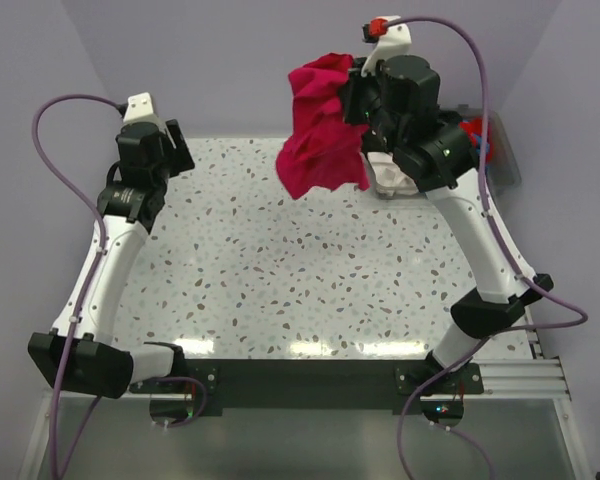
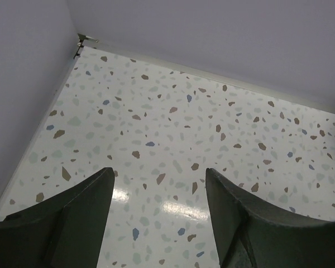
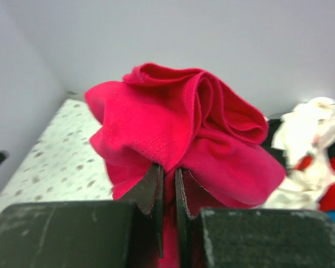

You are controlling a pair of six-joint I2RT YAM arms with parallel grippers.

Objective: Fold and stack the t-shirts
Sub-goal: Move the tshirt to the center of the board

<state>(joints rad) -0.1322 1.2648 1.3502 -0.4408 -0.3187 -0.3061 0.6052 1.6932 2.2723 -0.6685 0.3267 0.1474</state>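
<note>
Red t-shirt (image 1: 322,130) held clear above tabletop (image 1: 280,280), over its far edge, right of centre. Hangs bunched, lower folds dangling free.

Right tool (image 3: 168,184) pinched nearly closed on wad of cloth, thin slit between jaws. Left tool (image 2: 159,184) spread wide, nothing in it, above tabletop's far left part.

Judgement: shirt light, limp, soft, not fragile; crumples, holds no shape. Thin fabric may slip from small pinch.

Better hold: hem corner or shoulder seam, two points well apart, so cloth spreads flat on tabletop.

More garments (image 3: 315,139) heaped beyond tabletop's far right corner.
</note>
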